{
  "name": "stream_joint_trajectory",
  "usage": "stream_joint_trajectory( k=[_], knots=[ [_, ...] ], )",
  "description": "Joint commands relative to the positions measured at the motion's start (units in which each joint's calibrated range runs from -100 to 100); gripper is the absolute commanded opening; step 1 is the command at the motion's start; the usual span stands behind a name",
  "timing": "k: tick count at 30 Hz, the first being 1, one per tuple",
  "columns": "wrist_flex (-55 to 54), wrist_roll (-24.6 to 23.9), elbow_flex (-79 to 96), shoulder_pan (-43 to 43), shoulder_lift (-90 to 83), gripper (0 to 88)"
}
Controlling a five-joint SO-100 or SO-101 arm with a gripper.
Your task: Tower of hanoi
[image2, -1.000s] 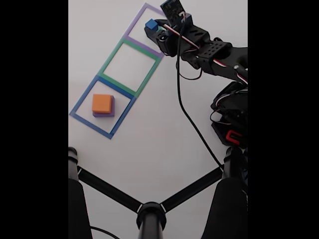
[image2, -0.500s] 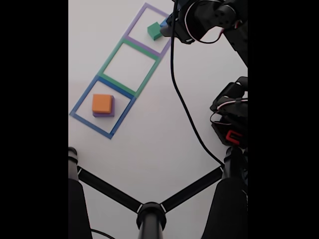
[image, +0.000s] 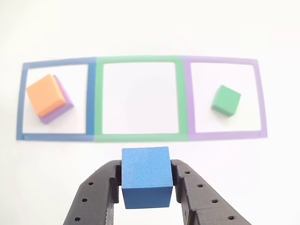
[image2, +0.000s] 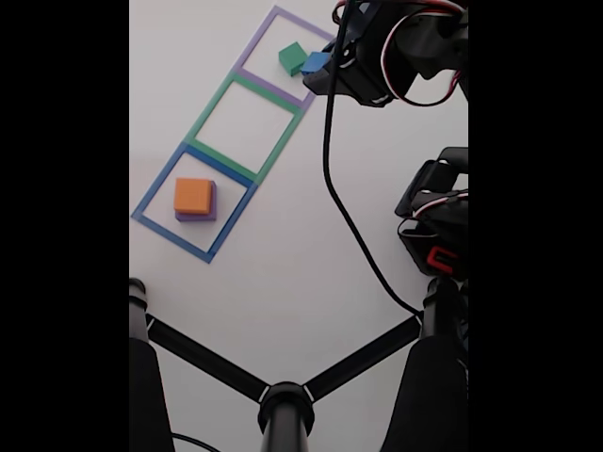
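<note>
The gripper [image: 146, 180] is clamped on the blue block [image: 146, 177], held at six o'clock below the green outline [image: 138, 98]; it looks light, matte, grippy, best pinched on opposite flat sides.

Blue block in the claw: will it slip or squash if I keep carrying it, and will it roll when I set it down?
The blue block looks matte and grainy, like foam, so probably light and grippy. The claw presses its two flat sides squarely, so slipping seems unlikely; its edges look undented, though firm squeezing might compress it. Flat faces suggest it should sit still, not roll.
</note>
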Motion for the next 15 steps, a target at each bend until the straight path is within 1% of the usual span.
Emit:
stream_joint_trajectory(
  k=[1,4,8,12,15],
  knots=[
    [-8.15,0.00,8.51,-0.02,-1.64,2.4],
    [-18.51,0.00,19.78,0.51,-3.40,2.5],
    [-37.36,0.00,37.32,1.12,-5.80,2.5],
    [-60.51,0.00,55.77,0.97,-7.25,2.2],
    [-80.02,0.00,67.94,0.66,-5.32,2.1]
  ],
)
